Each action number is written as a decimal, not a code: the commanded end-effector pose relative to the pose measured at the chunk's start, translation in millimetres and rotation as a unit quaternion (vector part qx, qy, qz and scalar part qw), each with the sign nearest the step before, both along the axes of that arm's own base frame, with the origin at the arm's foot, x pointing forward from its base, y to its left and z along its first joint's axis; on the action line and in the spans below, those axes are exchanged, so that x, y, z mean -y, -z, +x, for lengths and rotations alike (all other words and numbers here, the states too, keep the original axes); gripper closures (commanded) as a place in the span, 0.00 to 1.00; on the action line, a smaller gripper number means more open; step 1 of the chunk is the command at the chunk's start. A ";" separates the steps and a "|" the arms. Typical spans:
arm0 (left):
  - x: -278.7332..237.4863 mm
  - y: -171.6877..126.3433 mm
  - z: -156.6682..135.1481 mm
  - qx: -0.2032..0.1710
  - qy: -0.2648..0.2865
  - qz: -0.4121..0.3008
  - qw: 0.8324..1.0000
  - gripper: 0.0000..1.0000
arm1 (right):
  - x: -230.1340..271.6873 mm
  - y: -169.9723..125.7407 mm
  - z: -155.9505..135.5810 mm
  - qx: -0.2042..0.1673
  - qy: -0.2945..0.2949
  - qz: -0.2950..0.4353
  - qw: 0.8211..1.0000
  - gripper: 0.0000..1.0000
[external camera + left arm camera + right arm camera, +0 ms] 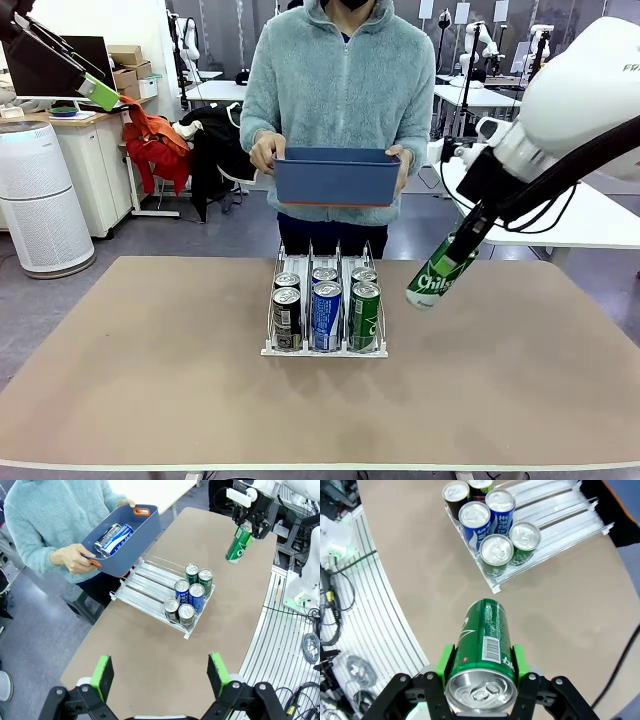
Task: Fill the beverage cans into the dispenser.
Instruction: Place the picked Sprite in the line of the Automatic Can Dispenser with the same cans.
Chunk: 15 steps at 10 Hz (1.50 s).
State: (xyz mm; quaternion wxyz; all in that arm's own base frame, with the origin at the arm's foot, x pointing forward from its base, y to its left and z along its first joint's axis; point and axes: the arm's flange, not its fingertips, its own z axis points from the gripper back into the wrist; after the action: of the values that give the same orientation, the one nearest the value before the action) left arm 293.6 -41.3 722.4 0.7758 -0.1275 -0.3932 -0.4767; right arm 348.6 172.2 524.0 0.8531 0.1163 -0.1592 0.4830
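My right gripper (456, 252) is shut on a green beverage can (438, 276), held tilted in the air to the right of the dispenser (272, 345). In the right wrist view the can (485, 645) sits between the green pads (446, 666), silver top towards the camera. The clear-and-white dispenser (560, 515) holds several upright cans (495, 555) at its near end: black, blue and green. My left gripper (161, 677) hangs open and empty, high above the table's left side. From there the held can (238, 545) shows past the rack (150, 577).
A person at the far side holds a blue plastic tub (337, 177) in both hands above the table edge. Loose cans (114, 535) lie in the tub (135, 545). The brown tabletop (140, 370) is bare around the rack.
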 end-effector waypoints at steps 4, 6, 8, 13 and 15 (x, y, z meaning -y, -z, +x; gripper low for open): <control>-0.2 0.3 -0.3 -0.001 0.001 0.000 1.000 0.00 | -56.6 37.3 -9.5 -0.021 0.033 -0.002 0.999 1.00; -0.2 0.3 -0.3 -0.001 0.001 0.000 1.000 0.00 | -67.6 47.6 -7.3 -0.019 0.044 -0.010 0.999 1.00; -0.2 0.3 -0.3 -0.001 0.001 0.000 1.000 0.00 | -54.9 41.3 -10.4 -0.026 0.026 -0.013 0.999 1.00; -0.2 0.3 -0.3 -0.001 0.001 0.000 1.000 0.00 | -66.8 60.1 5.8 -0.036 0.065 -0.013 0.997 0.42; -0.2 0.3 -0.3 -0.001 0.001 0.000 1.000 0.00 | -73.8 64.7 8.8 -0.050 0.068 -0.008 0.996 0.42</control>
State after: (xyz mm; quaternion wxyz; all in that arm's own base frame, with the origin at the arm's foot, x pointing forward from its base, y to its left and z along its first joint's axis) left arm 293.6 -41.3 722.4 0.7758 -0.1275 -0.3932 -0.4767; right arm 353.5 235.7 455.5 0.8860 0.1165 -0.1120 0.4347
